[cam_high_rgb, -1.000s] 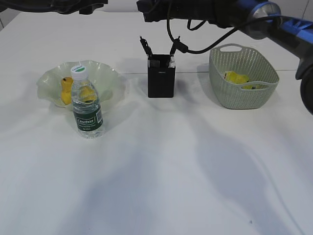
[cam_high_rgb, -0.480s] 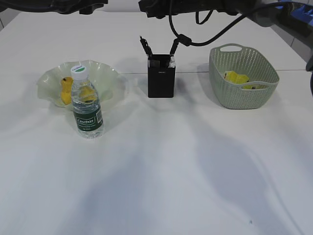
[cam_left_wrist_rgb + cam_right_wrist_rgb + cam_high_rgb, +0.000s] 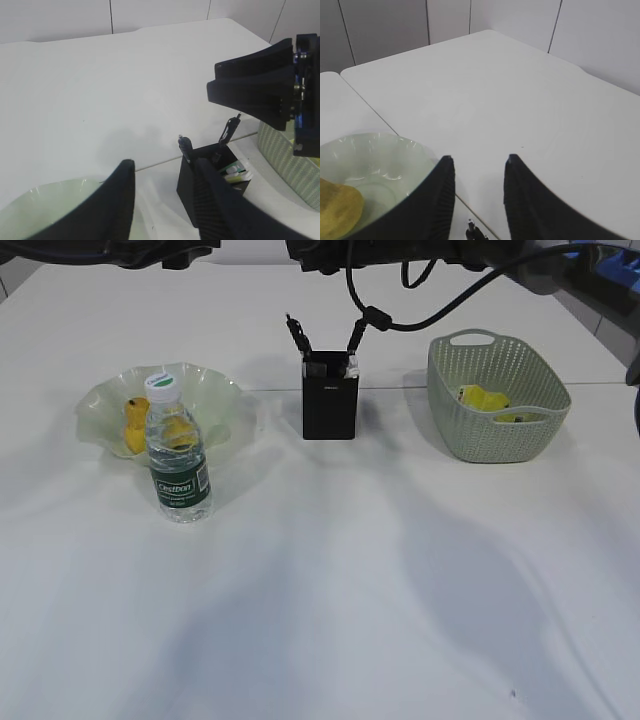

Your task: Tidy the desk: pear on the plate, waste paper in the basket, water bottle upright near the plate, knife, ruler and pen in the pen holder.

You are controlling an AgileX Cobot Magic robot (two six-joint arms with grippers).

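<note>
The pear [image 3: 135, 425] lies in the pale green plate [image 3: 100, 400] at the left. The water bottle [image 3: 178, 455] stands upright just in front of the plate. The yellow waste paper [image 3: 485, 400] lies inside the basket [image 3: 497, 430] at the right. Two dark slim handles stick up out of the black pen holder [image 3: 330, 405]; I cannot tell knife from pen, and the ruler is not distinguishable. Both arms hang high over the desk's far side. My left gripper [image 3: 164, 167] is open and empty high near the plate. My right gripper [image 3: 478, 160] is open and empty high above the pen holder.
The white desk [image 3: 330, 590] stretches bare toward the front, with a thin seam behind the holder. A black cable [image 3: 400, 325] loops down from the right arm above the pen holder. The right arm's dark body [image 3: 265, 90] shows in the left wrist view above the basket [image 3: 287, 160].
The right arm moved only slightly; the cable loop shifted with it. The objects on the desk have not moved.
</note>
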